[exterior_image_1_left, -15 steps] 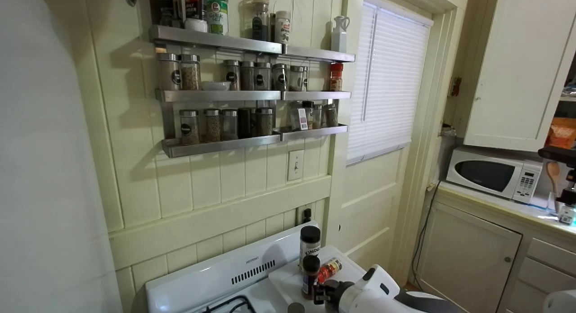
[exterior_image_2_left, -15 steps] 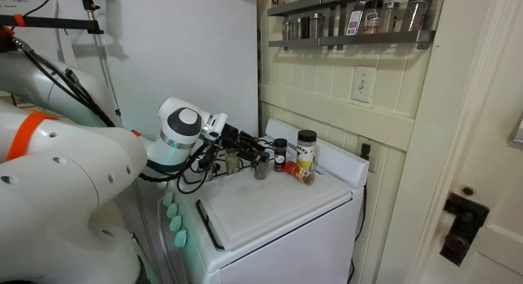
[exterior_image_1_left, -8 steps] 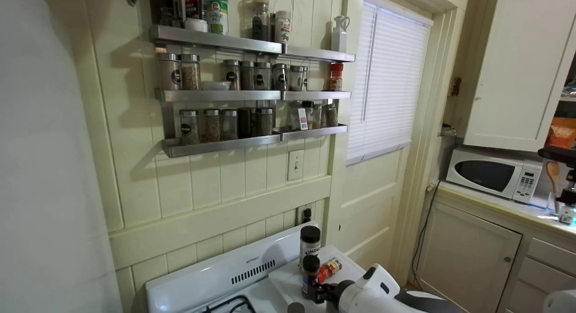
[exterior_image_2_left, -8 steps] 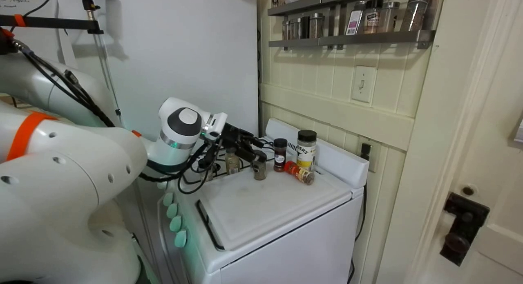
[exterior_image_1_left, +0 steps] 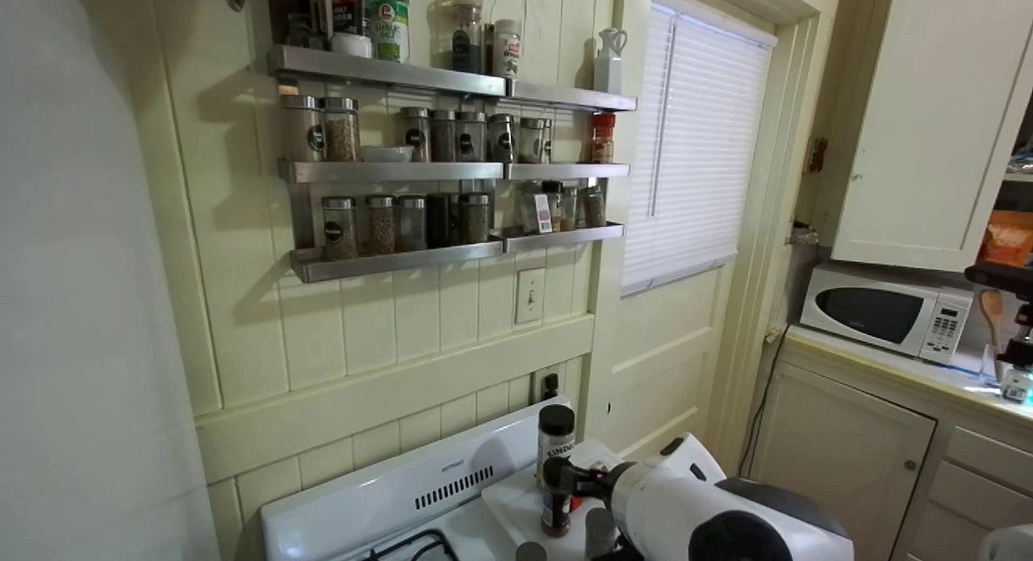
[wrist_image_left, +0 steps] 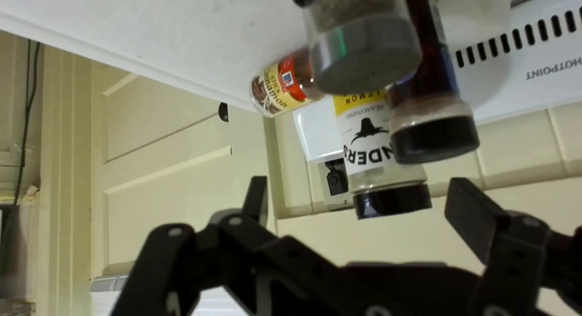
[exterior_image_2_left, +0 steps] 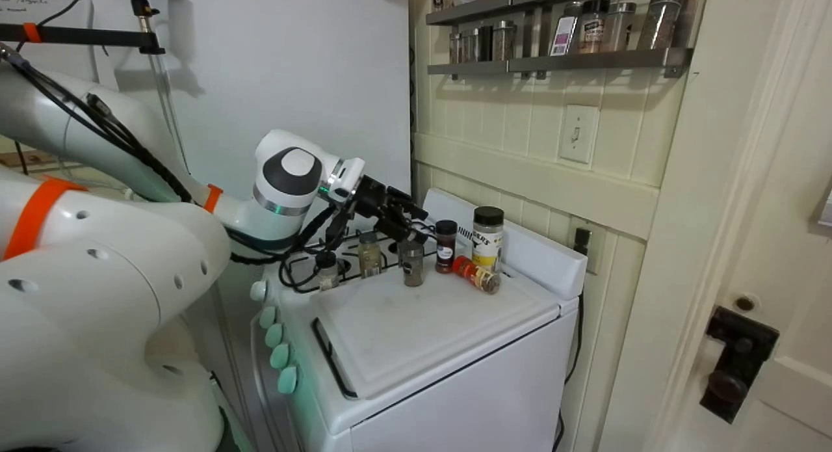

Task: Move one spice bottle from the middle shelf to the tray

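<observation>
Seemed best to lift the gripper (wrist_image_left: 361, 207), fingers (wrist_image_left: 475, 220) spread and empty, well clear of the spice jar (exterior_image_2_left: 413, 268), apparently delivered upright on the white tray (exterior_image_2_left: 429, 328), before any sideways swing.

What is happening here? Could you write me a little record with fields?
Place: around a white stove
Gripper: open, holding nothing
Silver-lidded jar: upright on the white panel, close to the gripper
Cinnamon bottle: lying on its side on the panel
Also upright: dark black-capped bottle, KINDER'S bottle
Middle shelf: jars, a small bowl, a red-capped bottle
</observation>
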Motion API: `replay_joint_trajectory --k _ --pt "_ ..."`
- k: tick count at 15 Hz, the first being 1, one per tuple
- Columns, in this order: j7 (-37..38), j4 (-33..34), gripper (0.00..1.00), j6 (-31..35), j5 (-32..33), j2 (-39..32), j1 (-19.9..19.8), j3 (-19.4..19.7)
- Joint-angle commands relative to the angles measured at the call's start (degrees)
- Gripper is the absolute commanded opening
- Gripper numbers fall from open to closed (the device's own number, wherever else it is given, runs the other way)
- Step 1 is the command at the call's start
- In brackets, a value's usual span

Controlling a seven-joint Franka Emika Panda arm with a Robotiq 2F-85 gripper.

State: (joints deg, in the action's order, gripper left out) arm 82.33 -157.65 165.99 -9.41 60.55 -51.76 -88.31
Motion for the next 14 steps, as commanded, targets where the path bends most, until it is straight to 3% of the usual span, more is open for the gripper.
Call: replay_joint_trajectory --k 1,5,9,14 --pt "-3.48 0.06 1.0 -6.81 -0.03 -4.43 5.36 10.2" --pt "-9.35 0.14 1.0 -10.78 0.89 -9.76 11.56 25.4" --pt "-27.86 0.12 1.0 -14.93 -1.41 -12.37 19.75 43.31" --pt "-46.49 0.84 1.0 -21.11 1.63 -14.08 32.01 66.76"
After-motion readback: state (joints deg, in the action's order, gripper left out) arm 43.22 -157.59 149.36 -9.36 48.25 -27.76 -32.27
